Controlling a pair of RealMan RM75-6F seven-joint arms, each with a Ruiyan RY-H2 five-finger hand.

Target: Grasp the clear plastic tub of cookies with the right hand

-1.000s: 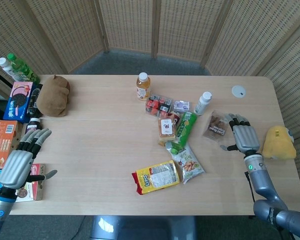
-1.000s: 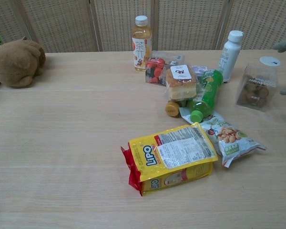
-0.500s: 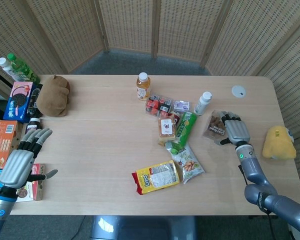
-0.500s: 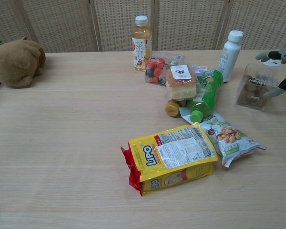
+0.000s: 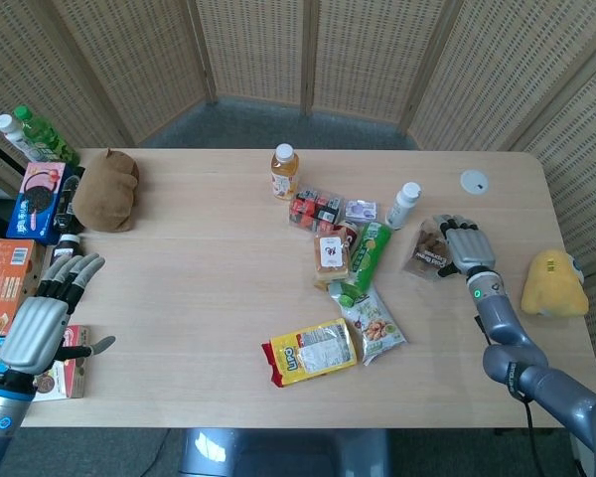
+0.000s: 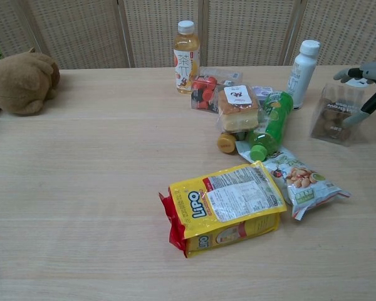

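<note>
Reaching over the clear plastic tub of cookies [image 5: 429, 248], the right hand [image 5: 464, 246] sits at the tub's right side with its fingers draped over the top edge and the thumb low against the right wall. The chest view shows a fingertip above the tub and the thumb slanting down beside it, but not whether the grip has closed firmly, so I judge the hand to be around the tub rather than truly holding it. The tub stands upright on the pale wooden table [image 5: 199, 298], toward the right, just right of the green plastic bottle [image 5: 366, 256] lying on its side and near the upright white bottle [image 5: 404, 205] behind it.

To do this step well, the fingers want to wrap further round the far and left walls while the thumb presses from the opposite side, squeezing gently (thin clear plastic will probably flex and could slip or pop out). Keeping the tub upright and avoiding a shove leftward into the green bottle matters too.

The left hand [image 5: 42, 318] hovers at the table's near left edge, fingers spread and holding nothing, above a flat snack box [image 5: 68, 360].
</note>
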